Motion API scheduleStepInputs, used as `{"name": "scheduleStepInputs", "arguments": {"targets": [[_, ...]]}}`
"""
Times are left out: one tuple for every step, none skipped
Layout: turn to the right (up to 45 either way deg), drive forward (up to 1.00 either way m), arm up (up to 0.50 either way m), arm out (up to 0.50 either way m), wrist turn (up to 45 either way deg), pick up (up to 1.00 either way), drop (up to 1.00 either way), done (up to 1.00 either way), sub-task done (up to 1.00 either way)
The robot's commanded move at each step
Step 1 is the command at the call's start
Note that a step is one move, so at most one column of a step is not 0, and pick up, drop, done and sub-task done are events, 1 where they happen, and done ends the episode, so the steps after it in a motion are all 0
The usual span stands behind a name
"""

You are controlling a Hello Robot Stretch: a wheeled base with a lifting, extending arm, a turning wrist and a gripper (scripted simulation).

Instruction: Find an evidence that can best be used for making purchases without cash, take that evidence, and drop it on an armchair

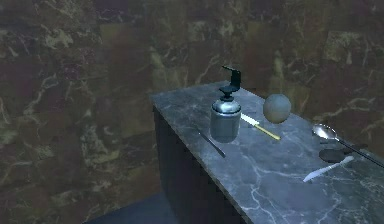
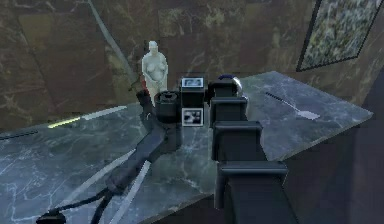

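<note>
My arm rises as a dark bar over a dark marble counter in the arm side view. At its far end are the white marker squares, with the gripper left of them. A white statue stands on the counter right behind the gripper's far end, so I cannot tell whether the gripper holds anything. A thin yellow and white thing lies on the counter farther left.
The forward view has the marble counter with a metal pump bottle, a grey ball, a yellow-handled knife, a ladle and a white utensil. A flat utensil and a framed picture appear beside the arm.
</note>
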Motion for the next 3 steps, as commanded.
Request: {"name": "scheduleStepInputs", "arguments": {"targets": [[0.0,0.00,0.00,-0.16,0.0,0.00,0.00,0.00,0.00],[-45.0,0.00,0.00,0.00,0.0,0.00,0.00,0.00,0.00],[-45.0,0.00,0.00,0.00,0.0,0.00,0.00,0.00,0.00]]}}
